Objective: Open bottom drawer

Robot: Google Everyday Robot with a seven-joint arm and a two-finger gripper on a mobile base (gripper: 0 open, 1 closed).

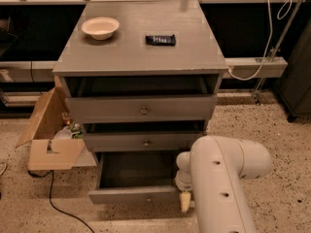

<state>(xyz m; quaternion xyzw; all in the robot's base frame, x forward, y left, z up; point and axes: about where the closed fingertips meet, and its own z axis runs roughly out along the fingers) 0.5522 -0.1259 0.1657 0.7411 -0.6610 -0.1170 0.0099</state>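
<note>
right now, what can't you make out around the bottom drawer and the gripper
Camera view:
Gripper, at the bottom drawer's right front corner: mostly hidden behind the white arm.
Bottom drawer's right side: covered by the arm.
Drawer's inside: too dark to tell contents.
Items in the cardboard box: too small to identify.
Small dark object on the cabinet top: too blurred to name.

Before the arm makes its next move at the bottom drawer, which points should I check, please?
1. Bottom drawer pulled out: ok, well out, its inside shows.
2. Pincer free of the drawer front: cannot tell; it sits at the front's right end, under the arm.
3. Knob reachable: ok, uncovered, left of the pincer.
4. Cardboard box out of the drawer's way: ok, beside the cabinet.
5. Floor cable away from the drawer: ok, left of it.
</note>
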